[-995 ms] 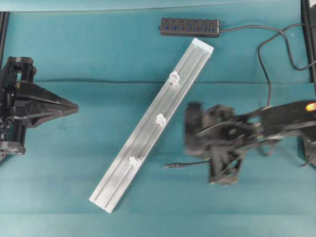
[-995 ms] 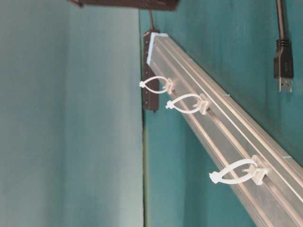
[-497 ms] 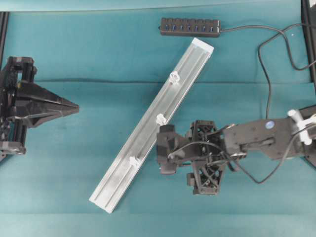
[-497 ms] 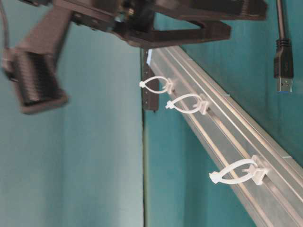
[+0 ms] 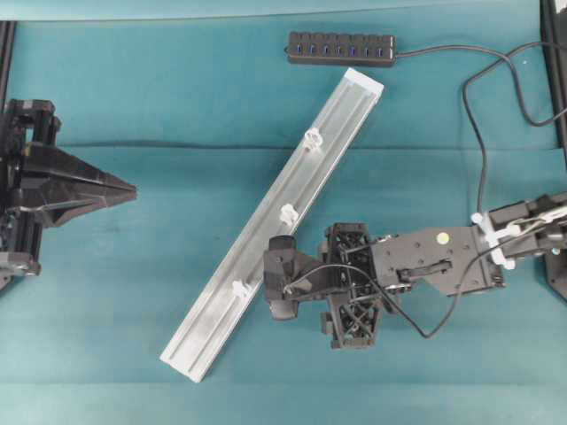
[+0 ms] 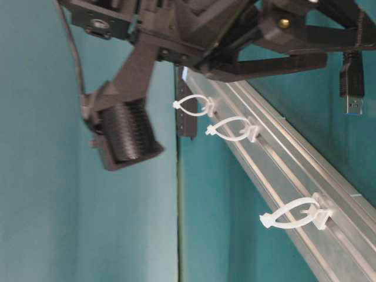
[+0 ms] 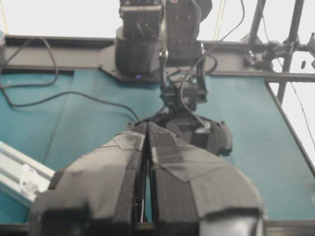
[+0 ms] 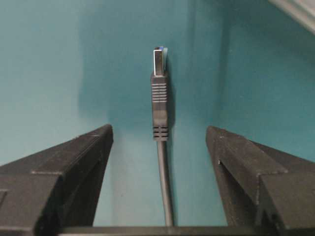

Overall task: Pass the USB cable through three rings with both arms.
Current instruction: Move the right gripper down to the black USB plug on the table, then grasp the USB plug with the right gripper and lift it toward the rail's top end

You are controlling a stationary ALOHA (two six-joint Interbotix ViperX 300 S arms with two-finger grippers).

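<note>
A: Where does the USB cable (image 8: pixel 163 162) sit right now?

B: On the table (image 5: pixel 177 97), just beside the rail (image 5: pixel 275 226) on the side facing the right arm. In the right wrist view its plug (image 8: pixel 158 93) lies flat between the two fingers (image 8: pixel 74 162) of the right gripper (image 8: pixel 160 147), pointing away from the camera. The fingers are spread wide, one on each side of the cord, touching nothing.

A: So no grasp yet. What could spoil it?

B: The plug is small and flat on the cloth. If the fingers come down too high, I think they close on air; too low and they may drag on the table and push the cord aside. Gripping the cord behind the plug instead of the plug itself could leave the tip floppy, and it then has to enter a ring (image 5: pixel 238 288).

A: And the rail?

B: The right gripper (image 5: pixel 282 289) hangs very near it and that nearest ring. A sideways nudge could shift the rail and knock all three rings out of line.

A: The other arm?

B: The left gripper (image 5: pixel 124 189) waits well away from the rail, fingers (image 7: pixel 128 162) pressed together, holding nothing.
</note>
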